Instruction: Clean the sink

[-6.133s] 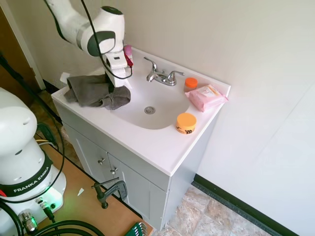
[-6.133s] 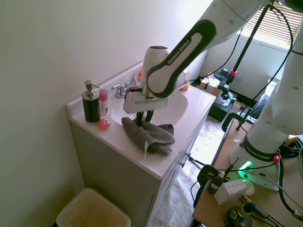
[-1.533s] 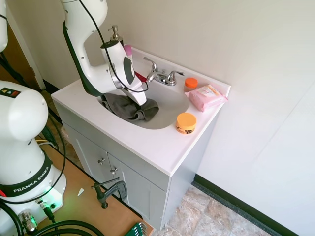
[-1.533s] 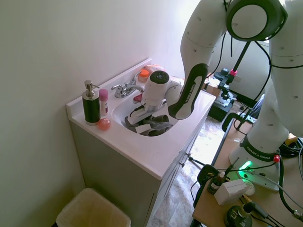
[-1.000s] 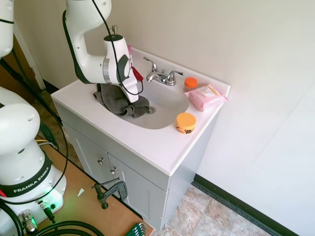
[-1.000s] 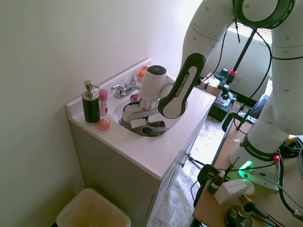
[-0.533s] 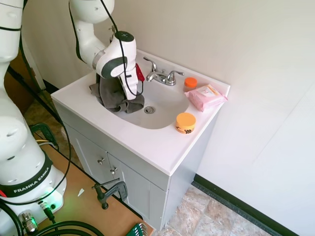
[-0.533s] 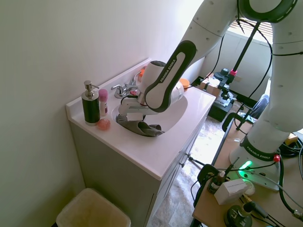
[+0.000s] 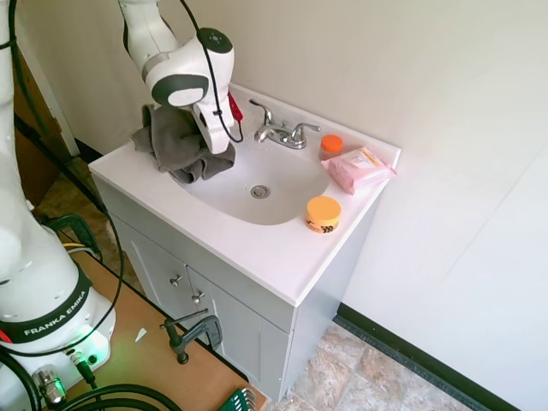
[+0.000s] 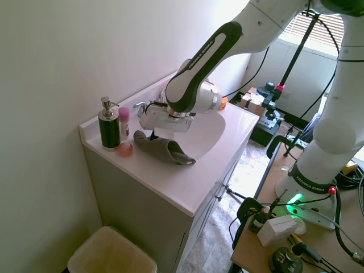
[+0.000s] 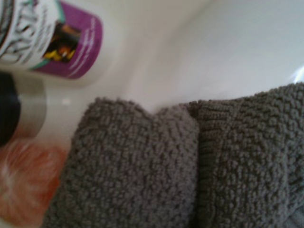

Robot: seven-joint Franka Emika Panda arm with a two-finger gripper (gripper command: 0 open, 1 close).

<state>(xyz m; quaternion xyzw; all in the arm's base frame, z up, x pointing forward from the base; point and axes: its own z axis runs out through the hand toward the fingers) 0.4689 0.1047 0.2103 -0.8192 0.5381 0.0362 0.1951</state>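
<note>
Up on the sink's rim now, out of the basin: claw gripping the grey towel, wiping pass apparently finishing.

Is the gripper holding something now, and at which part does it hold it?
The gripper holds the grey towel at a bunched upper fold; the rest drapes over the sink edge.

bathroom set up as a robot test space. shown by: white vanity top with the sink moulded in and a chrome two-handle faucet behind the basin; soap dispenser beside the sink, wipes pack at its far side; cabinet doors below the sink; waste bin on the floor by the vanity; tiled floor.
</note>
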